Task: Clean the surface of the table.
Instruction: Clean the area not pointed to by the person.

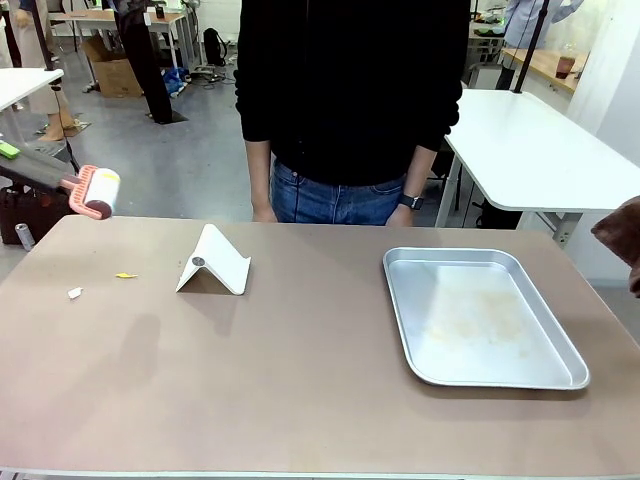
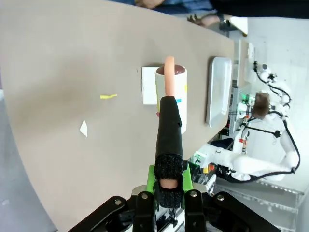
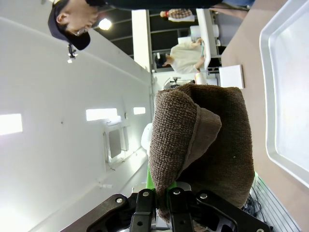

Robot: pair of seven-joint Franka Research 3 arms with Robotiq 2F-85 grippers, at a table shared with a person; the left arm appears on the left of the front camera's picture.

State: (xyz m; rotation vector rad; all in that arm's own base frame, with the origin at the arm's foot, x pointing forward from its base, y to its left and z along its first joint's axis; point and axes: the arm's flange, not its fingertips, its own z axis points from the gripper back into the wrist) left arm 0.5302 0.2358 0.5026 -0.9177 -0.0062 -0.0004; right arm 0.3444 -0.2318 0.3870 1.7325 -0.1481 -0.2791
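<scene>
Broad taupe desk (image 1: 300, 400) across the foreground, person (image 1: 350, 90) in black at its far edge. Left hand (image 2: 169, 186) clamped on the black handle of a lint roller (image 1: 97, 190), held at the far left corner. Right hand (image 3: 171, 195) closed tight around a brown cloth (image 3: 207, 140) off the right edge. On the desk: yellow scrap (image 1: 124, 275) and white scrap (image 1: 74, 293) at left, white folded stand (image 1: 215, 262) near them, metal tray (image 1: 393, 300) at right.
</scene>
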